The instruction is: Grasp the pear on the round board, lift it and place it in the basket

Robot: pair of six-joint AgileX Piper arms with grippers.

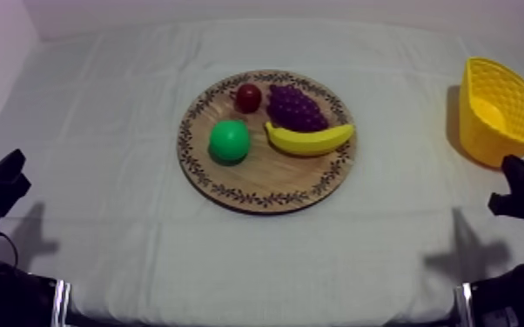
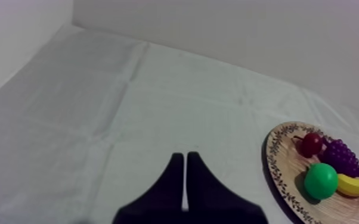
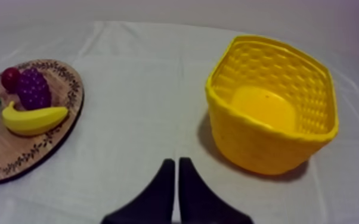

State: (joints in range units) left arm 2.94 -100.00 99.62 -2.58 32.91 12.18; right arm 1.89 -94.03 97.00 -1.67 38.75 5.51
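Pear (image 1: 230, 140) on the wooden board (image 1: 265, 180) (banana (image 1: 309, 139) just beside it); yellow basket (image 1: 483, 139) well apart, at the table's right. Left gripper (image 2: 185, 164) and right gripper (image 3: 176, 170): fingers pressed together, gripping nothing.

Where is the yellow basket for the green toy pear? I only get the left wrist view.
Observer: The yellow plastic basket stands at the right side of the table, well apart from the round wooden board with the patterned rim.
Operator: Is something inside it?
Observer: No, its bottom is bare.
Operator: Are the right fingers open?
Observer: No, the right arm's black fingers lie together as a narrow wedge, shut on nothing, near the basket.
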